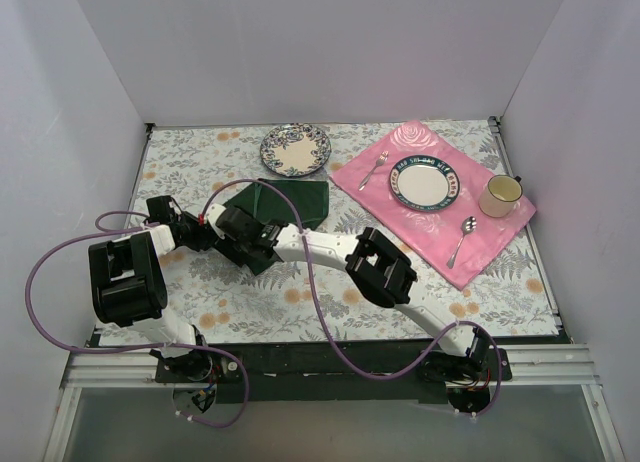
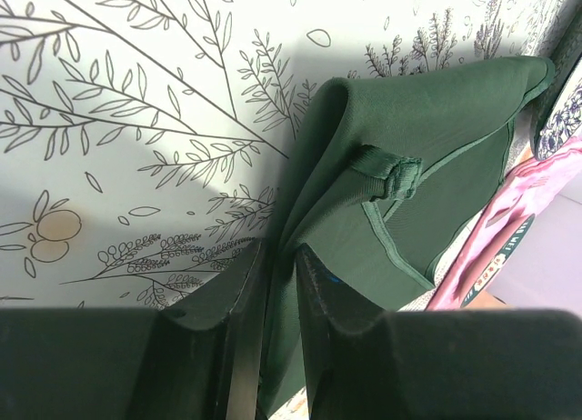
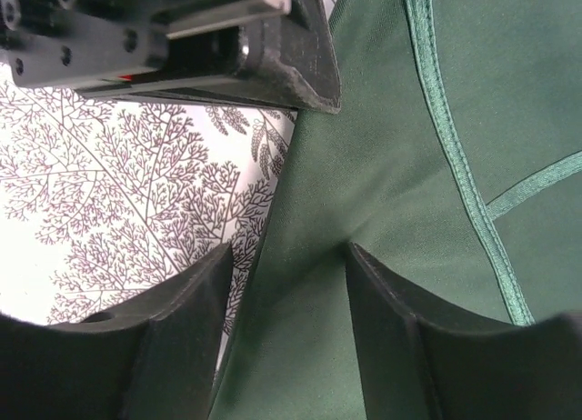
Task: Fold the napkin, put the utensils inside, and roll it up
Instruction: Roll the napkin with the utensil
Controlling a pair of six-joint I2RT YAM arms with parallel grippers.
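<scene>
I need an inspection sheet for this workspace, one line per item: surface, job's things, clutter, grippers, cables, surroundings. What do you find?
Surface: table under a leaf-print cover, lying flat.
Job's things: dark green napkin, rumpled where the grippers meet it; gold utensils, nothing seen.
Clutter: patterned plate; pink placemat carrying a second plate, silver fork, silver spoon and yellow mug.
Grippers: left gripper, jaws shut on the napkin's edge; right gripper, jaws open astride a napkin fold.
Cables: purple cables loop from both arms; one crosses above the napkin.
Surroundings: white walls on three sides.
</scene>
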